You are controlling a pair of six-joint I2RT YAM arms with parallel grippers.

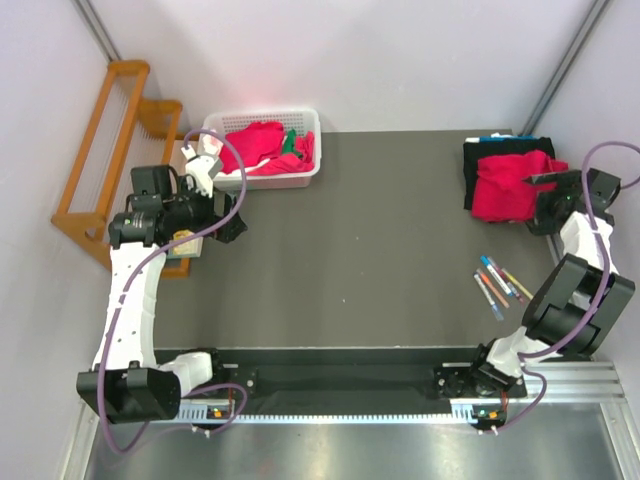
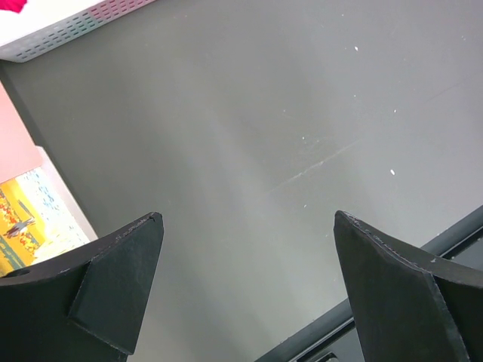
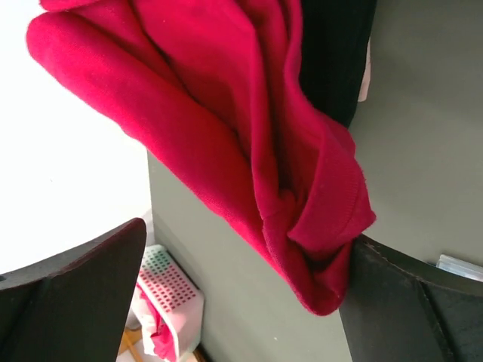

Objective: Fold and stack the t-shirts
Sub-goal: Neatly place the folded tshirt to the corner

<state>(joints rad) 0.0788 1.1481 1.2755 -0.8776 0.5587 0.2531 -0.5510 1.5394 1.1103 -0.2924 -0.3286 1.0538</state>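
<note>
1. Where the pens (image 1: 498,282) lie loose on the right of the table (image 1: 350,230), nearest your arm bases, you have the one obstacle on the right arm's way back; the pens lie well apart from the stack.
2. Your right gripper (image 3: 247,234) stands at the stack with jaws wide apart. The red t-shirt (image 3: 226,113) brushes one finger, unpinched. It lies rumpled on the black t-shirt (image 1: 500,148) at the far right edge. Judged step: setting down on the stack.
3. Your left gripper (image 2: 247,216) hovers open and empty over bare table, just beside the basket (image 1: 270,182).
4. Unfolded t-shirts (image 1: 255,145), red with some green, fill that basket at the far left. Next move, likely: squaring the stack, or fetching one.
5. A wooden rack (image 1: 100,150) stands on the table at the left edge.
</note>
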